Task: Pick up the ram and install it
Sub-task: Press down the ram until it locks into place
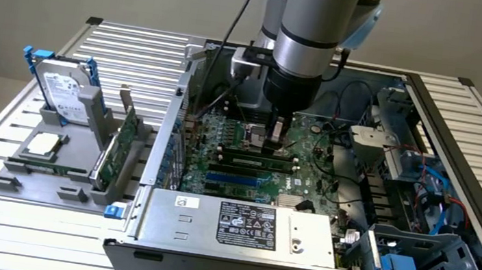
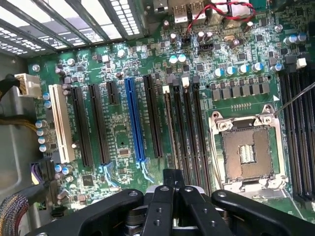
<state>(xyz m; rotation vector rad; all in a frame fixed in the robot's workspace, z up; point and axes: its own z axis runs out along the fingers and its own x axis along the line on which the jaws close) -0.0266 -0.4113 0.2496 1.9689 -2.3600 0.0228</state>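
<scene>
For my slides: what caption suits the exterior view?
Robot arm's shut claw presses the ram at a motherboard slot inside the open computer case.

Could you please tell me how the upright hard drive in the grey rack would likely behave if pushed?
The hard drive stands tall on its narrow edge, so it would probably tip rather than slide, though the grey rack may steady it. Its metal casing looks stiff and fairly heavy.

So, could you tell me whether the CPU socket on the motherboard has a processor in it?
No, the CPU socket sits open and bare.
</scene>
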